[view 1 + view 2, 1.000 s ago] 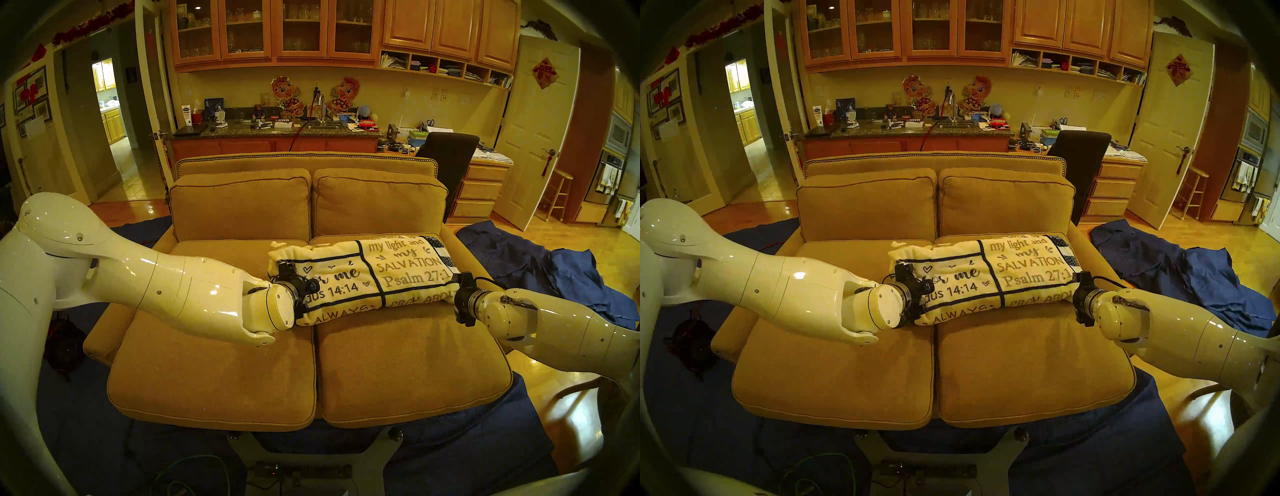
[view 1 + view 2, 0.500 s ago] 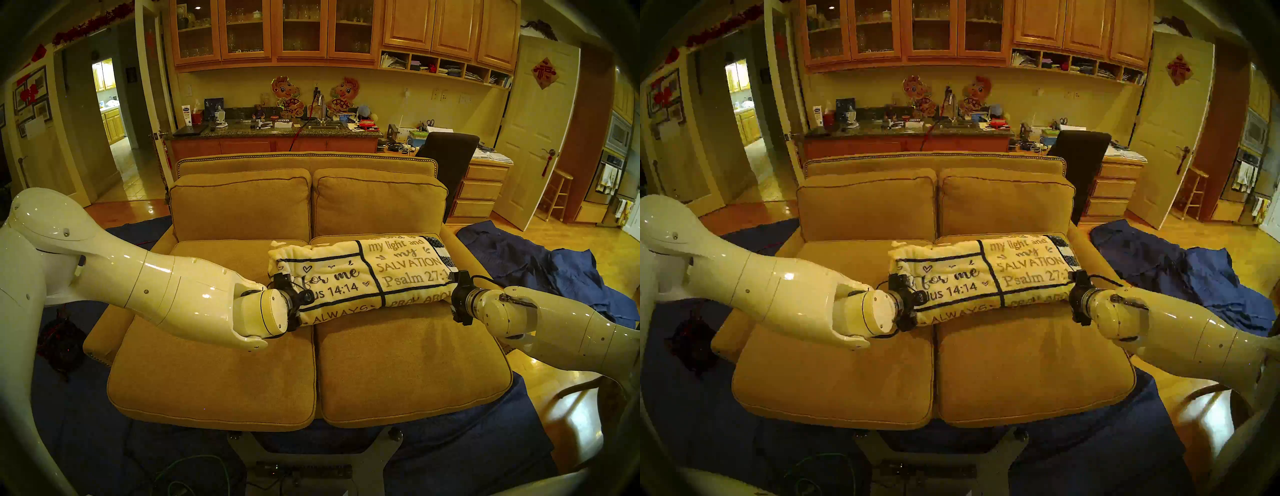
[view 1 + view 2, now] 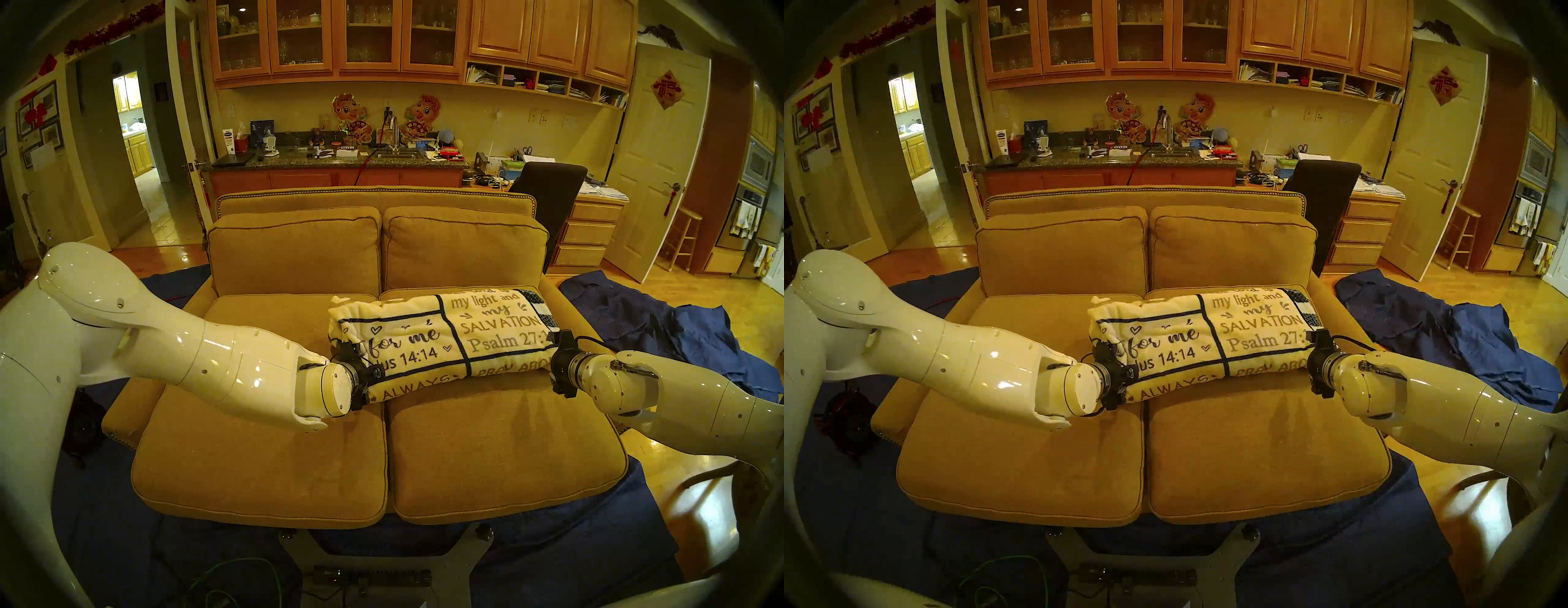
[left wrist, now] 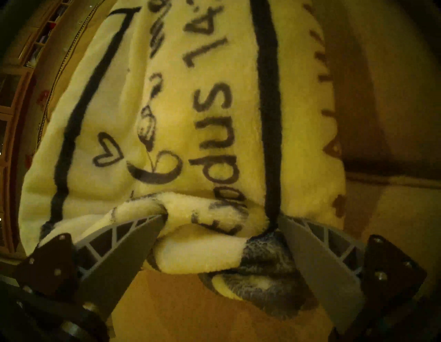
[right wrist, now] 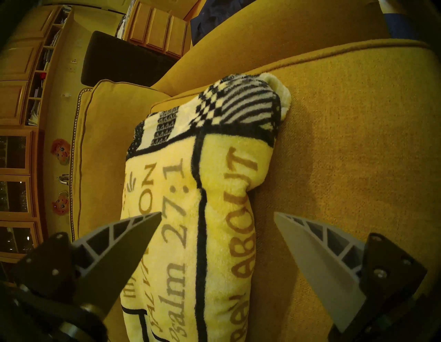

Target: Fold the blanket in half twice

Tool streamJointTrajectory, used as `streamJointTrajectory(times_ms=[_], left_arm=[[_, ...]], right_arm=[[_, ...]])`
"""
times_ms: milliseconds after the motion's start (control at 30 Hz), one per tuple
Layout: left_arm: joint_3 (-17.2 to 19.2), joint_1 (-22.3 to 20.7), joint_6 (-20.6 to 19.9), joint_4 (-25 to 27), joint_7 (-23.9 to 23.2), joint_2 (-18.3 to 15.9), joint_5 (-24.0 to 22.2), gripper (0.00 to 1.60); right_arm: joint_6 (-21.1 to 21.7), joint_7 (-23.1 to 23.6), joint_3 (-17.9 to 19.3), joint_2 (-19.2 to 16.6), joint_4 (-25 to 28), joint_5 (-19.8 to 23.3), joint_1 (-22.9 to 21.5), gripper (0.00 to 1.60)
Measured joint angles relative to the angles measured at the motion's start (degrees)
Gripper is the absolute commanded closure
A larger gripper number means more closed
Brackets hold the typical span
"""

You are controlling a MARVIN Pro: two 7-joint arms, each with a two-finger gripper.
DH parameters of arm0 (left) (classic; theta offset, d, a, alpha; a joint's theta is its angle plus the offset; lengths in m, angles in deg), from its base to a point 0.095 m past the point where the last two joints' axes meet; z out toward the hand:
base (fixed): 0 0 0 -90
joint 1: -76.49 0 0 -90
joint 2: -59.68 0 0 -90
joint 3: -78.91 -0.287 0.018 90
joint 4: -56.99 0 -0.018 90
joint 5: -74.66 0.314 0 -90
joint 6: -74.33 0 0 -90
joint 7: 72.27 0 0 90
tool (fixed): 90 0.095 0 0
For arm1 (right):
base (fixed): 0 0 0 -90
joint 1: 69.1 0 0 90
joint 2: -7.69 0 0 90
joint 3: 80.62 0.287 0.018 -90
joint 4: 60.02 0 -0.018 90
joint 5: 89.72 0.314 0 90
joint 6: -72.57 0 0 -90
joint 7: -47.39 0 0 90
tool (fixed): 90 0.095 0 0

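You can read "for me", "14:14", "ALWAYS", "my light and my SALVATION" and "Psalm 27:1" on the blanket, which lies folded into a long bundle across the sofa seat. The left wrist view shows "dus" and a heart; the right shows "ABOUT" (the word before it is cut off). Your left hand stands wide, fingertips pressed into the blanket's end fold. Your right hand is wide too, straddling the other end, gripping nothing.

Cream, navy-lettered blanket; seemingly mustard sofa
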Motion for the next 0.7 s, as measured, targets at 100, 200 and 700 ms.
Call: streamJointTrajectory(times_ms=[100,200,700], left_arm=[[-0.8,0.8,-1.7,-2.2,-0.5,2.0,0.5,0.0],[-1.5,1.6,-2.7,-4.2,-0.8,3.9,1.1,0.0],[-3.3,5.7,-4.4,-12.1,0.6,8.6,3.5,1.6]], right_arm=[[-0.1,0.0,0.0,-0.1,0.6,0.0,0.0,0.0],[-0.3,0.0,0.0,-0.2,1.1,0.0,0.0,0.0],[-0.9,0.1,0.0,-1.0,3.6,0.2,0.1,0.0]])
